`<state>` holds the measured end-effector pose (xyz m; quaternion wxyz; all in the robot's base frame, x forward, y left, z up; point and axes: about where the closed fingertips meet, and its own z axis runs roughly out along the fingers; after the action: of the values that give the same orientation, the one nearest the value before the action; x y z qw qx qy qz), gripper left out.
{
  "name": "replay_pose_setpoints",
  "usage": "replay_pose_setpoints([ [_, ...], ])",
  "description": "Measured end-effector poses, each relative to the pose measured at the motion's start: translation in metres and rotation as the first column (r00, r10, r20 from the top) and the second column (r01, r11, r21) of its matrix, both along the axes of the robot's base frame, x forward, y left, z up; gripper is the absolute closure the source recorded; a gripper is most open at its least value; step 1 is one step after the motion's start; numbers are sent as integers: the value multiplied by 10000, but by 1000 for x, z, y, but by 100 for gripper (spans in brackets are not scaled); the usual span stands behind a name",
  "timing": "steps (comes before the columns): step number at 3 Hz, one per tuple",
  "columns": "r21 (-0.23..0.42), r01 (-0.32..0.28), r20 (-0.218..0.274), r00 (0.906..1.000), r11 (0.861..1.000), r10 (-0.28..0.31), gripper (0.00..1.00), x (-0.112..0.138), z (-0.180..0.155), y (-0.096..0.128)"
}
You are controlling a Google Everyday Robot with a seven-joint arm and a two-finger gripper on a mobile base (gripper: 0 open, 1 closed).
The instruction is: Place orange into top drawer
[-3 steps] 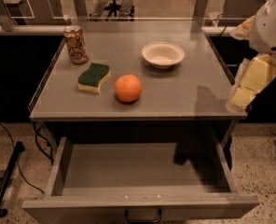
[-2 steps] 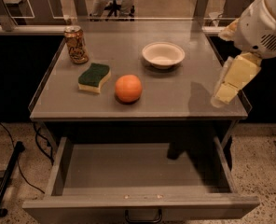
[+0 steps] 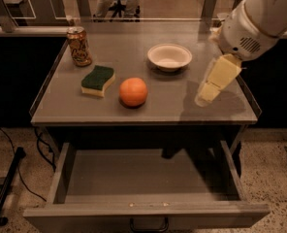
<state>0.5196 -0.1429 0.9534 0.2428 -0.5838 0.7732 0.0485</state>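
- The gripper hangs over the right part of the table, near its right edge, and points down and to the left.
- It holds nothing, and it shows as one pale yellow wedge, so whether it is open or closed cannot be told.
- The white arm comes in from the upper right corner.
- The orange sits on the table, near the front edge and a little left of the middle, well apart from the gripper.
- A green and yellow sponge lies just left of the orange, close but not touching it.
- A patterned can stands upright at the far left of the table.
- A white bowl stands farther back, right of the middle, between the orange and the arm.
- The drawer below the table is pulled out toward the near side, its grey floor bare.
- A dark handle sits at the middle of its front panel, at the bottom edge of the view.
- The arm's shadow falls on the right part of the table and into the right side of the drawer.
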Motion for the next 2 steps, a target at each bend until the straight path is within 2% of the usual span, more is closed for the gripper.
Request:
replay_pose_setpoints([
  [2, 559, 583, 31, 9983, 9967, -585, 0, 10, -11, 31],
])
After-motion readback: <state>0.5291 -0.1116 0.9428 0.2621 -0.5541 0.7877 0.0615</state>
